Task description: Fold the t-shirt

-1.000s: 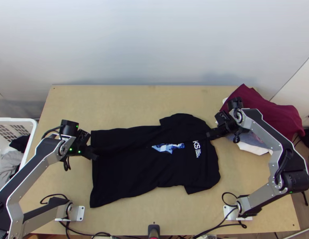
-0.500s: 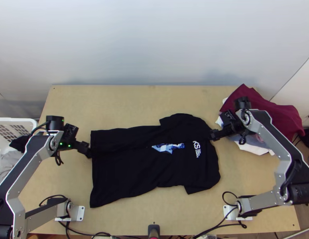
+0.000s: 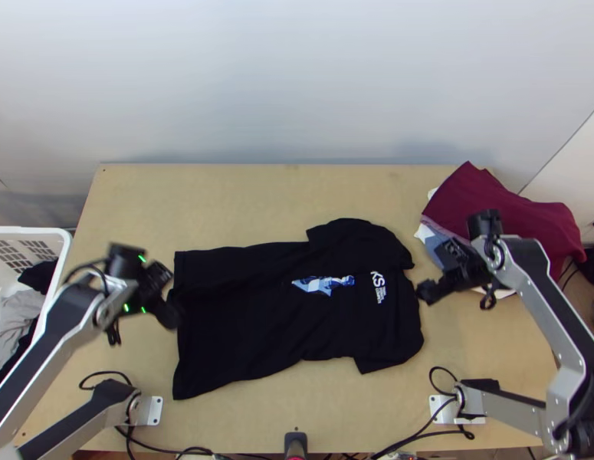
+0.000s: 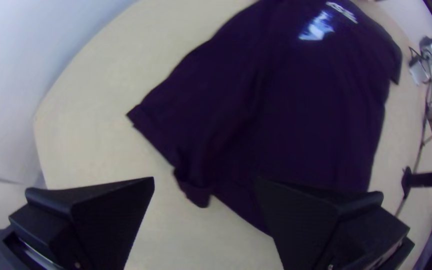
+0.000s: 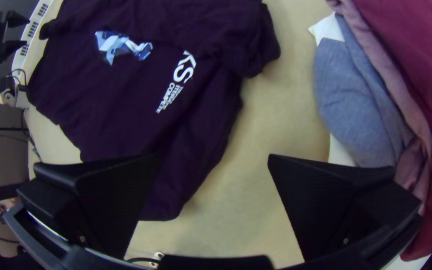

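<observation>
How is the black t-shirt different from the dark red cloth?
The t-shirt is black, but the cloth is dark red. The t-shirt lies mostly flat, while the cloth is bunched up. The t-shirt is around the middle of the table; the cloth is heaped over other clothes at the right. Both are soft fabric.

1 black t-shirt [image 3: 266, 322] is laid flat on the table [image 3: 220, 203], with the hem directed left and the shoulders right. The far side is folded over toward the middle. A blue-and-white graphic [image 3: 324, 285] and white lettering [image 3: 380, 290] are exposed. The left hem is locally bunched.
</observation>
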`<state>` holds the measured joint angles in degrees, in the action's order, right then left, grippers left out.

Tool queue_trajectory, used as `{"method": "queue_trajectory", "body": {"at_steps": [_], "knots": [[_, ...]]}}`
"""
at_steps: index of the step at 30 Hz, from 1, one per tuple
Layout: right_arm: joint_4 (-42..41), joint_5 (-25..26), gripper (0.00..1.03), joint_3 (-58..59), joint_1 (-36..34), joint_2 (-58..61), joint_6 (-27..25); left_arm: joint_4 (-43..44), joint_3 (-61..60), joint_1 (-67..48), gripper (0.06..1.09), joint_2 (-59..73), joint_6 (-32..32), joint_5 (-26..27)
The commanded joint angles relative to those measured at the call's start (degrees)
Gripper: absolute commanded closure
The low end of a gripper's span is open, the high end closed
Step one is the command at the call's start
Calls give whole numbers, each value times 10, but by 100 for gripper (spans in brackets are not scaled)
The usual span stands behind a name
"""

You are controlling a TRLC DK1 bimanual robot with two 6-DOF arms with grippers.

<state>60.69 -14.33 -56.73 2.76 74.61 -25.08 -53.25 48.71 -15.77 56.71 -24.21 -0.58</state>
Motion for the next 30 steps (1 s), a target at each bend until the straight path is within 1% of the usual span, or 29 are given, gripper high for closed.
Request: {"method": "queue_trajectory", "body": {"at_steps": [1, 4, 7, 12, 15, 20, 28, 30], "knots": [[30, 4, 6, 80, 7, -75, -24, -113, 10, -210, 11, -72, 50, 22], [36, 4, 6, 96, 21, -83, -26, -143, 10, -247, 11, -75, 45, 36], [40, 4, 6, 101, 47, -83, -26, -152, 1, -290, 11, -74, 50, 54], [53, 4, 6, 108, 99, -83, -26, -142, -5, -349, 11, -41, 53, 51], [71, 4, 6, 111, 119, -83, -28, -119, -27, -388, 11, -21, 54, 44], [107, 4, 6, 125, 154, -85, -29, -91, -44, -394, 11, 9, 56, 43], [102, 22, 7, 142, 180, -83, -23, -52, -70, -413, 11, 48, 74, 36], [95, 27, 7, 142, 182, -82, -21, -38, -81, -419, 11, 50, 77, 24]]}}
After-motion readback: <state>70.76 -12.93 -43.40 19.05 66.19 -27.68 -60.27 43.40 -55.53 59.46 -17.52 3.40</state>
